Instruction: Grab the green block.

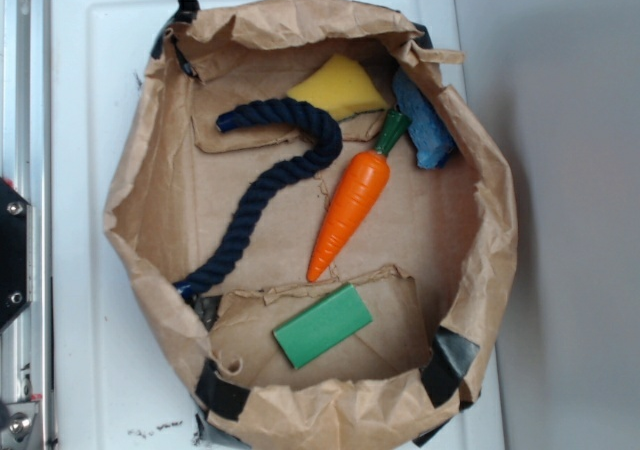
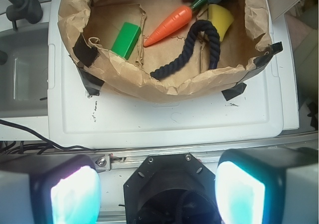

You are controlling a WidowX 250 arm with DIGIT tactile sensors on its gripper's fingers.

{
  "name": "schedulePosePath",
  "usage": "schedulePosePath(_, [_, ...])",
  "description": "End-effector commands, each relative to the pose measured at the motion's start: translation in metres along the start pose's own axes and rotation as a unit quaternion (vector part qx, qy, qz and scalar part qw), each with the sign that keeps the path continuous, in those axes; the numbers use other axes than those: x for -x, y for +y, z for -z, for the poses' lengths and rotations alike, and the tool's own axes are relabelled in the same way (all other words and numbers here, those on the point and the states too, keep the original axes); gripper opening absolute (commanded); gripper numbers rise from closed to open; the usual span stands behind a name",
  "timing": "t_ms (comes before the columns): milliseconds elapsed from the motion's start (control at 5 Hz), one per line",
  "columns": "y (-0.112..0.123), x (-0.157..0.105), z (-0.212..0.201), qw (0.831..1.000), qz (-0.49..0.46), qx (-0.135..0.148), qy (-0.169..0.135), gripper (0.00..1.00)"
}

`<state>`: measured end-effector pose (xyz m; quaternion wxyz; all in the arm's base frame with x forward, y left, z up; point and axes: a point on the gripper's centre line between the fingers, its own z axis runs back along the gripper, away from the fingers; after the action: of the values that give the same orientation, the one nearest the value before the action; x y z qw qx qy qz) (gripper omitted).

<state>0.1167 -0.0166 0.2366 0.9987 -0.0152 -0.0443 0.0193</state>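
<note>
Lying flat, green block (image 1: 322, 326), matte, rectangular

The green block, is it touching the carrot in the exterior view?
No, the green block lies apart from the orange carrot, with bare brown paper between it and the carrot's tip.

- Exterior view: bright, even, diffuse light from above; the white tray (image 1: 90, 270) is nearly washed out along its left edge.
- Soft shadows sit under the paper bag's (image 1: 150, 170) folded rim and beside the carrot (image 1: 350, 210); none are hard-edged.
- Slightly soft focus overall, with mild grain.
- Wrist view: the two fingertips (image 2: 75, 194) at the bottom edge are blurred and glow pale cyan, overexposed.
- The bag's interior there is sharper, dimmer toward its upper corners.
- Straight tray edges bow slightly near the frame borders.
</note>
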Motion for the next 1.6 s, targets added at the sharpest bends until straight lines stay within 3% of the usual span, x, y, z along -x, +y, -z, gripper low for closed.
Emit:
schedulePosePath(0, [0.0,0.0,0.0,1.0,0.0,0.0,0.0,1.0])
schedulePosePath(400, [-0.022,-0.031,0.003,0.999,-0.032,0.024,-0.021,1.0])
schedulePosePath(1000, [-0.028,-0.08,0.043,0.998,-0.057,0.022,-0.012,1.0])
schedulePosePath(1200, [-0.027,-0.097,0.066,0.996,-0.089,-0.014,-0.015,1.0])
schedulePosePath(1400, [-0.024,-0.109,0.079,0.998,-0.054,-0.037,0.011,1.0])
